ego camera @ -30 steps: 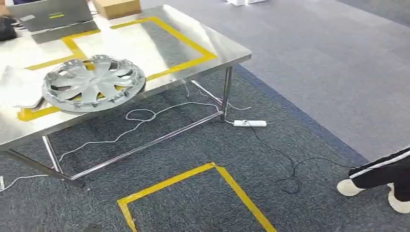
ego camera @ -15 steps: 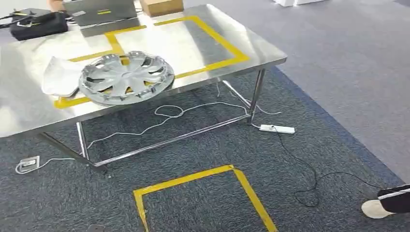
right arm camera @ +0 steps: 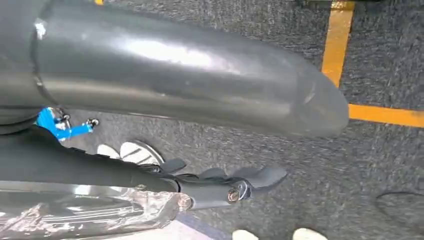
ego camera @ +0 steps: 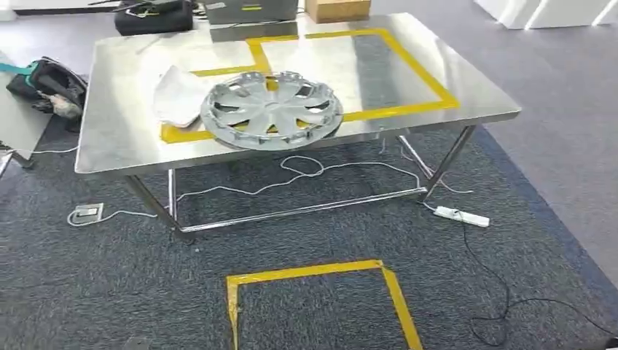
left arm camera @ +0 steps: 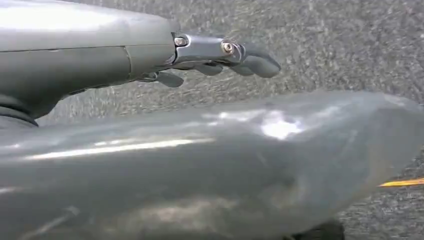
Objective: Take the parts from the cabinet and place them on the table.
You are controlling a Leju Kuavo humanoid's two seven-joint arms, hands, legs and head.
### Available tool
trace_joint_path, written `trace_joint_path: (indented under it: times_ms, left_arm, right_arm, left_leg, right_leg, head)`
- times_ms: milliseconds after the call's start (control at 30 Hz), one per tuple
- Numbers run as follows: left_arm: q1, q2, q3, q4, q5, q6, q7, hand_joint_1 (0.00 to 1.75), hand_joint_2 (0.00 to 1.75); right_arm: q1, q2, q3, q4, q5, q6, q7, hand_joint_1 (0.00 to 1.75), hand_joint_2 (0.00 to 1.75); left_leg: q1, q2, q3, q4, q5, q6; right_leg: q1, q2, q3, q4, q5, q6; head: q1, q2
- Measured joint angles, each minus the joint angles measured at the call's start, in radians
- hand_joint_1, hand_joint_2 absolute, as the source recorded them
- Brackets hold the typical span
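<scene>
The hubcap [ego camera: 272, 110] covers part of the white bag [ego camera: 178, 95] on the bench [ego camera: 116, 146]. Cardboard box [ego camera: 337, 9] and laptop [ego camera: 251, 9] are chopped off by the frame edge.

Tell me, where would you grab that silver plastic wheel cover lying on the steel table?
Probably by the rim of the silver plastic wheel cover, from the near side. It lies flat, domed face down, close to the near edge of the steel table, its rim slightly overhanging there, so fingers could hook underneath.

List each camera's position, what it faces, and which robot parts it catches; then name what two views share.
Head view: high on the body, looking forward and down at the steel table bearing the hubcap.
Left wrist view: behind the left hand, facing carpet.
Right wrist view: behind the right hand, facing carpet.
Shared: yellow floor tape in head and right wrist views.
</scene>
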State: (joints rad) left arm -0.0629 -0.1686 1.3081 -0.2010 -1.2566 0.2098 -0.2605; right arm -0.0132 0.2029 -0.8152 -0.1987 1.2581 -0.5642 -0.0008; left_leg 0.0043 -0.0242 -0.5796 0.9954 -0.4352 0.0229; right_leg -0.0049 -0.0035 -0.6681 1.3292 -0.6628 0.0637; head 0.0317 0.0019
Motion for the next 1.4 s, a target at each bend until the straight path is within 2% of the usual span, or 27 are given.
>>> trace_joint_path:
  times_ms: [67,133,167,300,333,367,400,467,500,533,567,633,667,700,733,833,900,933,1000,1033,1067,1133,1167,1200,1333,1367,1400]
  left_arm:
    - [0.002,0.000,0.000,0.000,0.000,0.000,0.000,0.00,0.00]
    - [0.001,0.000,0.000,0.000,0.000,0.000,0.002,0.00,0.00]
    - [0.001,-0.001,0.000,0.000,0.000,0.000,0.002,0.00,0.00]
    - [0.008,0.000,0.000,0.000,0.000,0.000,0.003,0.00,0.00]
    - [0.009,0.004,0.000,0.000,0.000,0.000,0.003,0.00,0.00]
    - [0.009,0.002,0.000,0.000,0.000,0.001,0.003,0.00,0.00]
    - [0.005,0.001,0.000,0.000,0.000,0.000,0.003,0.00,0.00]
    - [0.001,-0.001,0.000,0.000,0.000,0.000,0.003,0.00,0.00]
    - [0.003,-0.001,0.000,0.000,-0.001,0.000,0.003,0.00,0.00]
    - [0.005,0.000,0.000,0.000,-0.001,0.000,0.003,0.00,0.00]
    - [0.007,0.000,0.000,0.000,-0.001,0.001,0.003,0.00,0.00]
    - [0.006,0.000,0.000,0.000,-0.001,0.001,0.003,0.00,0.00]
    - [0.005,-0.002,0.000,0.000,-0.001,0.001,0.003,0.00,0.00]
    - [-0.001,-0.003,0.000,0.000,-0.002,0.001,0.003,0.00,0.00]
    - [-0.002,-0.002,0.000,0.000,-0.002,0.001,0.003,0.00,0.00]
    - [0.004,-0.003,0.000,0.000,-0.002,0.001,0.006,0.00,0.00]
    - [0.004,0.000,0.000,0.000,-0.002,0.003,0.009,0.00,0.00]
    - [0.002,0.000,0.000,0.000,-0.002,0.004,0.009,0.00,0.00]
    - [0.002,0.000,0.000,0.000,-0.003,0.004,0.010,0.00,0.00]
    - [0.004,-0.001,0.000,0.000,-0.003,0.004,0.011,0.00,0.00]
    - [0.005,-0.001,0.000,0.000,-0.003,0.004,0.011,0.00,0.00]
    - [0.004,0.000,0.000,0.000,-0.003,0.004,0.011,0.00,0.00]
    - [0.004,0.000,0.000,0.000,-0.003,0.004,0.011,0.00,0.00]
    - [0.002,0.000,0.000,0.000,-0.003,0.004,0.011,0.00,0.00]
    - [0.009,0.000,0.000,0.000,-0.003,0.005,0.011,0.00,0.00]
    - [0.010,0.002,0.000,0.000,-0.003,0.005,0.011,0.00,0.00]
    - [0.008,0.001,0.000,0.000,-0.003,0.006,0.011,0.00,0.00]
  right_arm:
    - [0.000,0.000,0.000,0.000,0.000,0.000,-0.001,0.00,0.00]
    - [-0.001,0.000,0.000,0.000,0.001,0.000,-0.002,0.00,0.00]
    - [-0.001,0.000,0.000,0.000,0.001,0.001,-0.002,0.00,0.00]
    - [-0.004,0.000,0.000,0.000,0.002,0.002,-0.002,0.00,0.00]
    - [-0.003,0.003,0.000,0.000,0.003,0.001,-0.002,0.00,0.00]
    - [-0.003,0.003,0.000,0.000,0.004,0.001,-0.002,0.00,0.00]
    - [-0.003,0.003,0.000,0.000,0.004,0.001,-0.002,0.00,0.00]
    - [0.002,0.003,0.000,0.000,0.004,0.001,-0.002,0.00,0.00]
    - [0.002,0.003,0.000,0.000,0.004,0.001,-0.002,0.00,0.00]
    - [0.001,0.003,0.000,0.000,0.004,0.001,-0.002,0.00,0.00]
    - [0.000,0.003,0.000,0.000,0.004,0.001,-0.002,0.00,0.00]
    - [-0.002,0.003,0.000,0.000,0.005,0.002,-0.002,0.00,0.00]
    - [-0.001,0.003,0.000,0.000,0.006,0.002,-0.002,0.00,0.00]
    - [0.000,0.003,0.000,0.000,0.007,0.001,-0.002,0.00,0.00]
    - [0.000,0.003,0.000,0.000,0.008,0.001,-0.002,0.00,0.00]
    - [-0.004,0.003,0.000,0.000,0.009,0.001,-0.002,0.00,0.00]
    - [-0.003,0.003,0.000,0.000,0.010,0.001,-0.002,0.00,0.00]
    - [-0.001,0.003,0.000,0.000,0.010,0.001,-0.002,0.00,0.00]
    - [0.002,0.003,0.000,0.000,0.010,0.001,-0.002,0.00,0.00]
    - [0.003,0.003,0.000,0.000,0.010,0.001,-0.002,0.00,0.00]
    - [0.002,0.003,0.000,0.000,0.011,0.002,-0.002,0.00,0.00]
    - [0.001,0.003,0.000,0.000,0.012,0.002,-0.002,0.00,0.00]
    - [0.002,0.003,0.000,0.000,0.013,0.002,-0.002,0.00,0.00]
    - [0.002,0.003,0.000,0.000,0.013,0.002,-0.002,0.00,0.00]
    - [-0.003,0.003,0.000,0.000,0.014,0.002,-0.002,0.00,0.00]
    - [-0.003,0.005,0.000,0.000,0.014,0.002,-0.002,0.00,0.00]
    - [-0.002,0.005,0.000,0.000,0.017,0.002,-0.002,0.00,0.00]
  left_leg:
    - [0.000,-0.030,0.004,0.000,-0.001,0.000]
    - [0.001,-0.058,0.010,0.000,-0.003,-0.004]
    - [-0.001,-0.066,0.009,0.001,-0.004,-0.008]
    - [0.002,-0.100,-0.001,-0.001,0.002,-0.034]
    - [0.002,-0.093,-0.001,0.004,-0.003,-0.038]
    - [-0.004,-0.044,-0.009,0.024,-0.022,-0.045]
    - [-0.002,-0.012,-0.038,0.082,-0.061,-0.051]
    - [0.001,0.007,-0.117,0.241,-0.134,-0.060]
    - [0.004,0.009,-0.146,0.299,-0.149,-0.063]
    - [0.006,0.009,-0.147,0.302,-0.137,-0.065]
    - [0.008,0.011,-0.130,0.267,-0.106,-0.066]
    - [0.008,0.037,-0.044,0.104,-0.020,-0.066]
    - [0.007,0.101,-0.001,0.030,0.002,-0.066]
    - [0.001,0.114,0.008,0.002,-0.010,-0.061]
    - [0.003,0.096,0.004,0.007,-0.010,-0.048]
    - [0.004,0.062,0.006,0.003,-0.009,-0.029]
    - [0.008,0.043,0.005,0.002,-0.006,-0.015]
    - [0.007,0.032,0.004,0.002,-0.006,-0.010]
    - [0.003,0.004,0.003,0.002,-0.007,-0.008]
    - [0.003,-0.009,0.003,0.003,-0.007,-0.008]
    - [0.003,-0.024,0.005,0.003,-0.007,-0.008]
    - [0.004,-0.053,0.010,0.003,-0.008,-0.010]
    - [0.005,-0.064,0.011,0.003,-0.008,-0.012]
    - [-0.001,-0.072,0.008,0.008,-0.010,-0.020]
    - [0.011,-0.109,-0.003,-0.001,0.003,-0.049]
    - [0.010,-0.078,-0.005,0.009,-0.006,-0.051]
    - [0.005,-0.029,-0.024,0.047,-0.034,-0.056]
  right_leg:
    - [0.000,0.002,0.008,-0.061,0.068,-0.005]
    - [-0.003,0.032,0.082,-0.243,0.171,-0.012]
    - [-0.008,0.080,0.101,-0.300,0.185,-0.014]
    - [-0.001,0.052,0.113,-0.307,0.189,-0.029]
    - [-0.009,0.037,0.115,-0.315,0.194,-0.037]
    - [-0.009,0.030,0.117,-0.318,0.195,-0.043]
    - [-0.008,0.018,0.117,-0.319,0.194,-0.051]
    - [-0.007,-0.010,0.116,-0.318,0.192,-0.054]
    - [-0.007,-0.024,0.116,-0.318,0.191,-0.054]
    - [-0.007,-0.034,0.117,-0.318,0.190,-0.055]
    - [-0.008,-0.045,0.118,-0.318,0.189,-0.053]
    - [-0.010,-0.067,0.125,-0.318,0.184,-0.045]
    - [-0.004,-0.075,0.130,-0.317,0.180,-0.038]
    - [0.005,-0.081,0.127,-0.308,0.171,-0.030]
    - [0.007,-0.092,0.126,-0.315,0.171,-0.026]
    - [0.004,-0.125,0.151,-0.323,0.164,-0.011]
    - [-0.003,-0.038,0.119,-0.250,0.109,-0.003]
    - [-0.004,-0.017,0.083,-0.171,0.067,-0.001]
    - [-0.003,-0.001,0.005,-0.014,0.010,-0.001]
    - [-0.003,0.000,-0.010,0.003,0.017,-0.003]
    - [-0.003,0.001,-0.002,-0.028,0.049,-0.005]
    - [-0.006,0.017,0.067,-0.188,0.146,-0.009]
    - [-0.010,0.054,0.104,-0.269,0.183,-0.011]
    - [-0.014,0.090,0.116,-0.304,0.169,-0.013]
    - [-0.008,0.058,0.124,-0.309,0.178,-0.032]
    - [-0.011,0.042,0.128,-0.314,0.182,-0.039]
    - [-0.011,0.032,0.131,-0.318,0.181,-0.046]
  head:
    - [0.000,0.000]
    - [0.001,0.000]
    - [0.001,0.000]
    - [-0.002,0.000]
    - [0.000,0.000]
    - [-0.007,0.000]
    - [-0.017,0.000]
    - [-0.017,0.000]
    - [-0.016,0.000]
    - [-0.017,0.000]
    - [-0.017,0.000]
    - [-0.017,0.000]
    - [-0.019,0.000]
    - [-0.026,0.000]
    - [-0.015,0.000]
    - [-0.016,0.000]
    - [-0.010,0.000]
    - [-0.007,0.000]
    - [-0.006,0.000]
    - [-0.006,0.000]
    - [-0.006,0.000]
    - [-0.006,0.000]
    - [-0.005,0.000]
    - [-0.006,0.000]
    - [-0.007,0.000]
    - [-0.006,0.000]
    - [-0.018,0.000]
